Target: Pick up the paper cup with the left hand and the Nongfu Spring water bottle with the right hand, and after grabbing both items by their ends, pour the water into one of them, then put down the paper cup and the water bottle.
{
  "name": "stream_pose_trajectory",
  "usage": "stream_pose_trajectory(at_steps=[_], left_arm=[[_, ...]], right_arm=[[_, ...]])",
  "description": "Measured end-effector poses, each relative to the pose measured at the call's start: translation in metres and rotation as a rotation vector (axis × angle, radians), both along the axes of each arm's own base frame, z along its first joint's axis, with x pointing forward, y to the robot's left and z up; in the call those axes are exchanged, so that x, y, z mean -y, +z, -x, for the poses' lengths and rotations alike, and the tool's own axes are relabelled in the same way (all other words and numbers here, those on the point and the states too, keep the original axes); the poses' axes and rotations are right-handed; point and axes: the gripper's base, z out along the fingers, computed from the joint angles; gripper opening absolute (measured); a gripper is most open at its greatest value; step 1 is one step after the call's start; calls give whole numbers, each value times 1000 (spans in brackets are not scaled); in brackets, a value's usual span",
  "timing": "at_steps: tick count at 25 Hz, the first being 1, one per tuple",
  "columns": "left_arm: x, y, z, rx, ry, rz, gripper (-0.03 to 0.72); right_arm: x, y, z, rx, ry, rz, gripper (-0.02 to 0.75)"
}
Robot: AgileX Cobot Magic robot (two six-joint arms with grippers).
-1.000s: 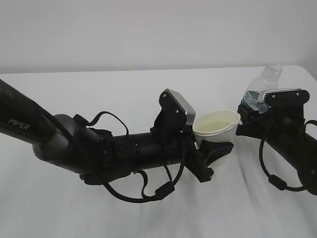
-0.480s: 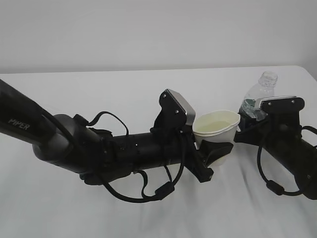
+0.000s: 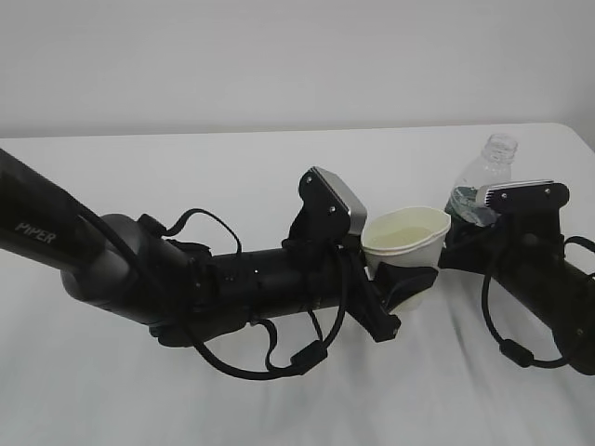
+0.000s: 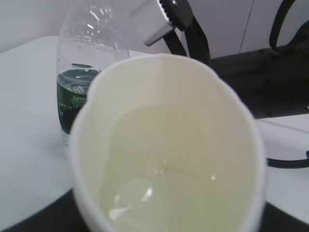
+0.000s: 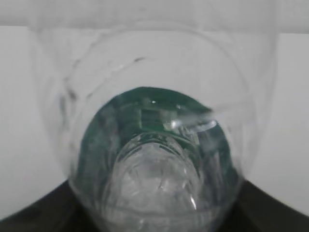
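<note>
- Two arms are seen over a white tabletop (image 3: 186, 400), w/ a plain pale wall (image 3: 279, 56) behind; the table's far edge meets the wall in the exterior view.
- Soft shadows are cast on the surface under both arms; nothing else is seen lying on it.
- Paper cup (image 3: 405, 243) is held upright near centre-right of the table, pinched low on its body by the left hand (image 3: 395, 288); black fingers (image 3: 414, 279) are wrapped at the cup's lower part, jaws part-closed on it.
- Cup rim looks squeezed to an oval in the left wrist view (image 4: 169, 145); water (image 4: 164, 183) is seen inside, clear, roughly half full, w/ a few glints on top.
- Nongfu Spring water bottle (image 3: 479, 186) is seen just right of the cup, tilted a little, capless neck up, dark green label partly hidden by the right hand (image 3: 474, 232).
- Bottle sits between the right jaws; whether pinched or just released can't be told.
- Bottle (image 5: 154, 145) fills the right wrist view, seen end-on, green label showing through clear ribbed plastic.
- "PIPER" lettering is read on the left arm (image 3: 42, 232).
</note>
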Motion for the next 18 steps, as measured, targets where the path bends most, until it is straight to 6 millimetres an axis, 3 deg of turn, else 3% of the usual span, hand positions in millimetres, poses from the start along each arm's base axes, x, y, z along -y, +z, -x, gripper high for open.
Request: stream_pose_trajectory(at_steps=[7, 18], left_arm=[[0, 0, 0, 0, 0, 0, 357], [0, 0, 0, -1, 1, -2, 357]], right_arm=[[0, 1, 0, 12, 0, -2, 536], [-1, 5, 7, 10, 24, 2, 552]])
